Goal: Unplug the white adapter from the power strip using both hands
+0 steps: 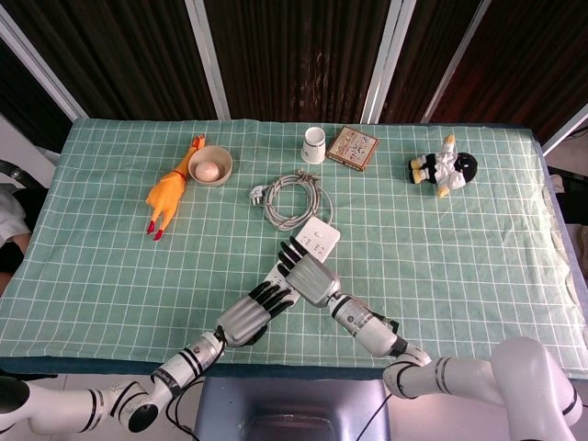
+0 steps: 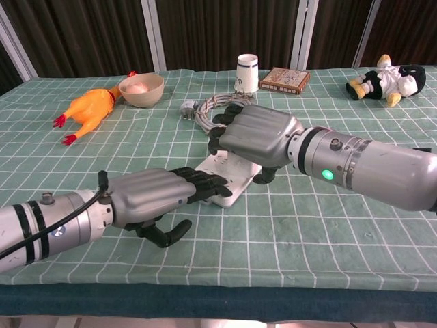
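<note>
The white power strip (image 1: 318,240) (image 2: 224,172) lies near the table's middle, its grey cable (image 1: 294,197) (image 2: 208,108) coiled behind it. My right hand (image 1: 308,276) (image 2: 258,134) sits on top of the strip with fingers curled down and thumb tucked at the strip's side. It closes over the white adapter, which stays hidden beneath the palm. My left hand (image 1: 248,312) (image 2: 151,195) reaches in from the near left, its flat fingertips (image 2: 208,184) resting on the strip's near end, thumb hanging free below.
An orange rubber chicken (image 1: 165,197) and a bowl with an egg (image 1: 209,167) are at the back left. A white cup (image 1: 314,145) and a patterned box (image 1: 354,147) stand behind the cable. A plush toy (image 1: 443,170) lies at the back right.
</note>
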Robot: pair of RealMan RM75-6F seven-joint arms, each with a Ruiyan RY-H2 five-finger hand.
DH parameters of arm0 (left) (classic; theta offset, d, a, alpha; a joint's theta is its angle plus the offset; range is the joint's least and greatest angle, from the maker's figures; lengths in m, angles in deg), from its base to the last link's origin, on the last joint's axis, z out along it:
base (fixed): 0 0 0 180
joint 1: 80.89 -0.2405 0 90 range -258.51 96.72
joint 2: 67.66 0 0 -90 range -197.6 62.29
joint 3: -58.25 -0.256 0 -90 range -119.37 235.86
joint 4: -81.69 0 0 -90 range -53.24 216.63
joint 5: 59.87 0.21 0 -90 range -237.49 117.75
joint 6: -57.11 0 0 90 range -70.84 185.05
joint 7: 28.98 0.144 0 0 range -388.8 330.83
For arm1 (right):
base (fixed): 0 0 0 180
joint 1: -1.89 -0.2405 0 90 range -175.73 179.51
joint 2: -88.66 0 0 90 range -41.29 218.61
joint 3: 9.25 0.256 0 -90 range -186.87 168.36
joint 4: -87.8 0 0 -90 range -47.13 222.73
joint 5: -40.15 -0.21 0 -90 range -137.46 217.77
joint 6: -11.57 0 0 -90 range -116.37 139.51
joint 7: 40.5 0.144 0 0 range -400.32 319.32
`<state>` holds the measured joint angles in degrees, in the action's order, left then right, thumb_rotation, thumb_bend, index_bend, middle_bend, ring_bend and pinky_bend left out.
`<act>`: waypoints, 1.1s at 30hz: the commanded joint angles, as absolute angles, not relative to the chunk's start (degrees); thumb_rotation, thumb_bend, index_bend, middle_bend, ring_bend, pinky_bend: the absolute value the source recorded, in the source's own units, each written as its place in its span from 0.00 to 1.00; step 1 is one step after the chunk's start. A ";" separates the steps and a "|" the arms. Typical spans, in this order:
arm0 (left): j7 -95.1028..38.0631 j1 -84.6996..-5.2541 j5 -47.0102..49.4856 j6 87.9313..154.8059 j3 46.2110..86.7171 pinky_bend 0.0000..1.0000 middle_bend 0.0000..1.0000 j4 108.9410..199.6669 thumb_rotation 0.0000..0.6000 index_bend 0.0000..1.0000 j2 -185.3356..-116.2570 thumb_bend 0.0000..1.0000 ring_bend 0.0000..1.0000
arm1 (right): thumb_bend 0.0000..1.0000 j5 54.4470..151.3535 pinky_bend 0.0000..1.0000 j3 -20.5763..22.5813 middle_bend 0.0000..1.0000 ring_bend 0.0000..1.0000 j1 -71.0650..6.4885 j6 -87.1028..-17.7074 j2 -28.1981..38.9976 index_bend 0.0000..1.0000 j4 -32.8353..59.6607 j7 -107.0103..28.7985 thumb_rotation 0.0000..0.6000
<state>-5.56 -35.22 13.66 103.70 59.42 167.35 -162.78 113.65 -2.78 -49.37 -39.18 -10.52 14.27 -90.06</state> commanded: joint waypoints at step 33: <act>-3.16 -34.58 12.52 103.39 58.40 0.00 0.00 166.61 1.00 0.00 -163.75 0.66 0.00 | 0.40 116.51 0.50 -3.69 0.57 0.40 -49.14 -41.87 -12.34 0.78 17.34 -86.13 1.00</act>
<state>-3.16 -34.58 12.51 103.39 58.40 166.62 -163.75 116.39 -3.67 -49.18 -41.84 -12.34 17.27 -86.31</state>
